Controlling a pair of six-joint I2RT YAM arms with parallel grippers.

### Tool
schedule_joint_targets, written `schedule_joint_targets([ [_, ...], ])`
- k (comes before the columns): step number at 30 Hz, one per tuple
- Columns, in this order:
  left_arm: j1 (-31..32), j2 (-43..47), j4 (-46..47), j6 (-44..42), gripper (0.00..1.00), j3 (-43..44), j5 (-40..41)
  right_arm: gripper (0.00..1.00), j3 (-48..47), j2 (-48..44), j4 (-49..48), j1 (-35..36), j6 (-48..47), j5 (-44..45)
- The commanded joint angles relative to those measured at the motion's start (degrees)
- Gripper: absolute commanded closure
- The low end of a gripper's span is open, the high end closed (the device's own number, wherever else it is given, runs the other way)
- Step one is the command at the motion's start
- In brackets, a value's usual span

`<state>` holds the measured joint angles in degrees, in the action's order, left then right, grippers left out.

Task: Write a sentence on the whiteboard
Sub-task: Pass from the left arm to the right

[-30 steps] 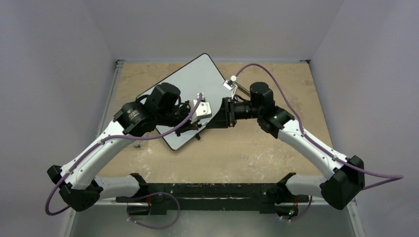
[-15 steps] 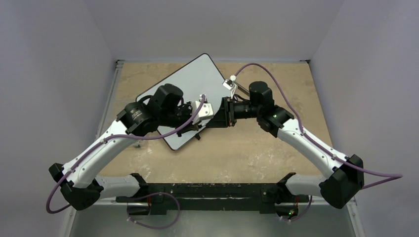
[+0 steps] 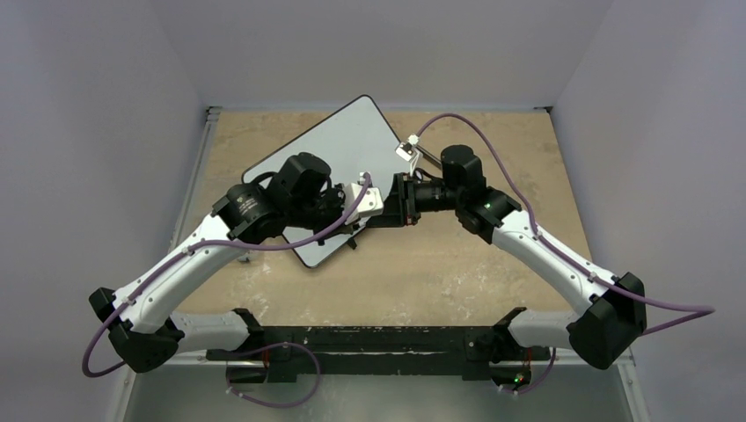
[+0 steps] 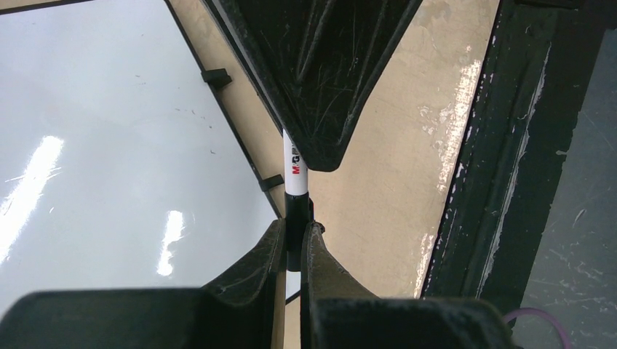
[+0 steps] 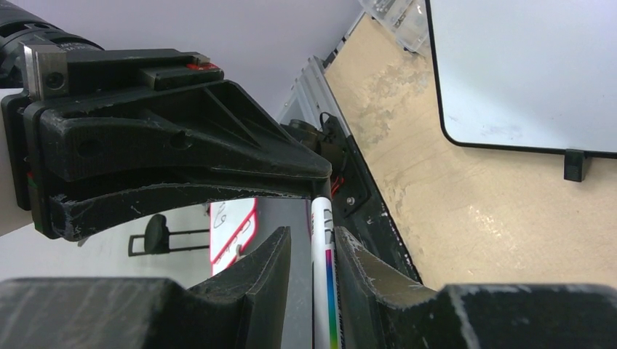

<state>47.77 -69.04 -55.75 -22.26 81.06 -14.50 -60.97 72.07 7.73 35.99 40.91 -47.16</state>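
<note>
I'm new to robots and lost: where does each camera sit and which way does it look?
Top external: above and behind, looking down on table, whiteboard, both arms.
Left wrist: looks past its own fingers along the marker.
Right wrist: past its fingers, facing the left gripper.
Shared: both wrist views show marker and whiteboard.

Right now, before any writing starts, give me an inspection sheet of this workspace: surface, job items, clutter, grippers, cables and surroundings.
Surface: tan tabletop, worn, with pale scuffs.
Job's things: whiteboard lies flat at an angle, blank where visible; sentence, nothing seen.
Clutter: marker held between the two grippers; small clear plastic item beside the whiteboard, kind unclear.
Grippers: left gripper shut on the marker's black end; right gripper has a finger on either side of the white barrel, firm grip unclear.
Cables: purple cables loop along both arms.
Surroundings: plain pale walls on three sides.
</note>
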Motion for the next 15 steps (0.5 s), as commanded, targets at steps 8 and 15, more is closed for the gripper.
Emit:
schedule_joint_targets([
  [8,0.92,-0.09,0.95,-1.38,1.00,-0.37,0.92,0.73,-2.93,0.74,-0.66,0.01,-0.61,1.19],
  [15,1.01,-0.14,1.10,-1.32,1.00,-0.44,1.14,0.76,-2.50,1.14,-1.17,0.06,-0.39,0.98],
])
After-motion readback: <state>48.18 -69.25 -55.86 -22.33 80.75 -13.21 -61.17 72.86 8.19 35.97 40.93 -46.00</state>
